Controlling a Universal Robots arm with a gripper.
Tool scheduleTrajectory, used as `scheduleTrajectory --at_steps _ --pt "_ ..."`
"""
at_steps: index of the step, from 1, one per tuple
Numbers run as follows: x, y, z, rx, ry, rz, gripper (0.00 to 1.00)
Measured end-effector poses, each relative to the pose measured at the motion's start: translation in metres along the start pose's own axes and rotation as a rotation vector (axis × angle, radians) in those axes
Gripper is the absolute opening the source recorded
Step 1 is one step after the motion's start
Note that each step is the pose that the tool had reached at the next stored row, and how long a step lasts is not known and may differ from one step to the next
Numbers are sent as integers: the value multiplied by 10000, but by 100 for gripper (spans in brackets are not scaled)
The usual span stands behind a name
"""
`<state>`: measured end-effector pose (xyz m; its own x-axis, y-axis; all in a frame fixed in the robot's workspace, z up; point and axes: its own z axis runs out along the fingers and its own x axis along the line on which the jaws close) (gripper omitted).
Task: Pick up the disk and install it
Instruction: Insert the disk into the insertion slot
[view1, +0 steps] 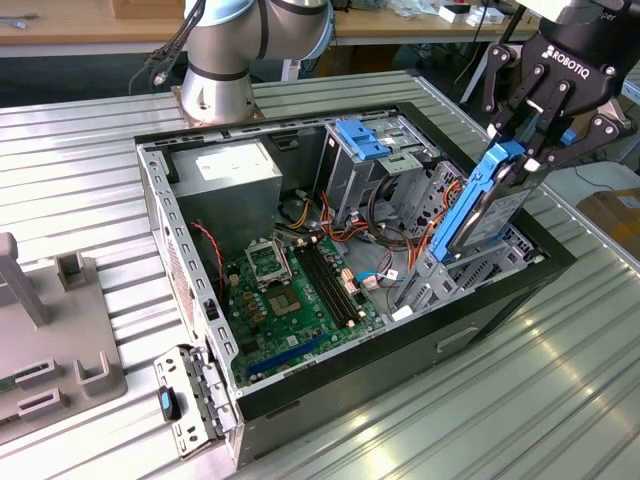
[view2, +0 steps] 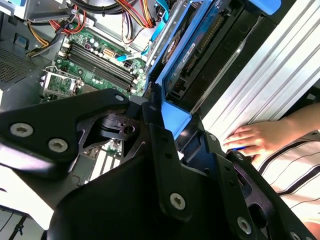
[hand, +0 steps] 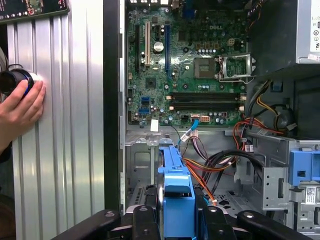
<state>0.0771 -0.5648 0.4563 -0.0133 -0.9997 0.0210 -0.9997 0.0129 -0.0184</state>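
One black two-finger gripper (view1: 520, 152) clamped on upper blue tab of flat black disk with bright blue side rails (view1: 478, 215). Disk steeply tilted, lower end at grey metal drive cage (view1: 428, 282) inside open black computer case (view1: 420, 350). Person's hand (hand: 20, 107) on ribbed metal table (hand: 65, 150).

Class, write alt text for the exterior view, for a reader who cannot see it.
A gripper holds the blue-railed disk steeply tilted, its lower end at a grey drive cage inside an open computer case. The case lies on a ribbed metal table, its green motherboard exposed.
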Motion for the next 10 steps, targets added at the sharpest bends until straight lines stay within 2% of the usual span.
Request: scheduleTrajectory --at_steps 6,10 --pt "-1 0 44 0 0 -1 37" --pt "-1 3 50 0 -1 -2 37"
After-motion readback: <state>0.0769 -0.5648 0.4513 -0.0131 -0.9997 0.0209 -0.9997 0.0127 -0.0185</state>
